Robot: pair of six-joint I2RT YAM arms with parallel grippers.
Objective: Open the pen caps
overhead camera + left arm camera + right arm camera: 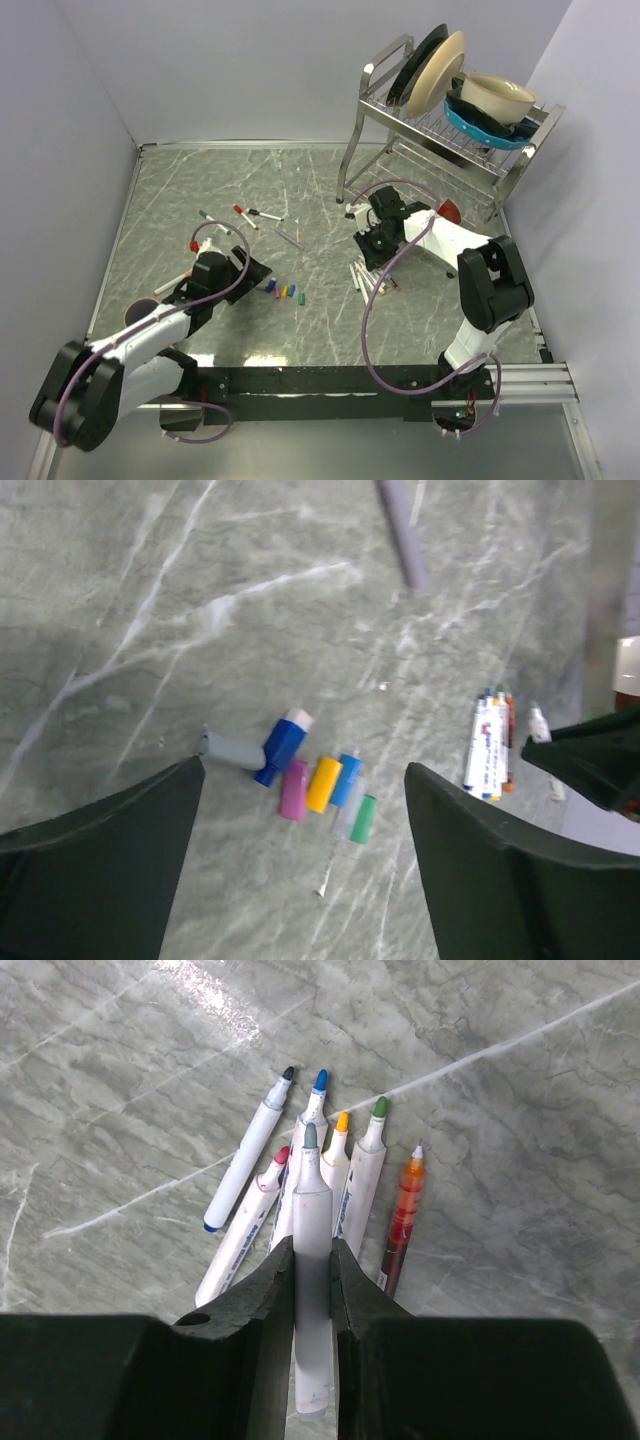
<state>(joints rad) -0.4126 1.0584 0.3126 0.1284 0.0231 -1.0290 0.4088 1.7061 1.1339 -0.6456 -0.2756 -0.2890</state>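
Note:
Several loose pen caps (323, 784) lie in a row on the marble table: grey, blue, pink, yellow, blue, clear and green. The top view shows the caps (284, 292) right of my left gripper (254, 271). My left gripper (305, 870) hangs open above them, nothing between its fingers (110, 860). My right gripper (312, 1250) is shut on a white grey-tipped pen (312, 1195) with no cap, held over a pile of uncapped pens (350, 1175). In the top view the right gripper (372, 250) is above that pile (364, 280).
Capped pens (243, 214) and a grey pen (290, 237) lie at mid-table. An orange-barrelled pen (403, 1215) lies beside the pile. A dish rack (400, 150) with plates and bowls stands back right. Walls close in on the left and right.

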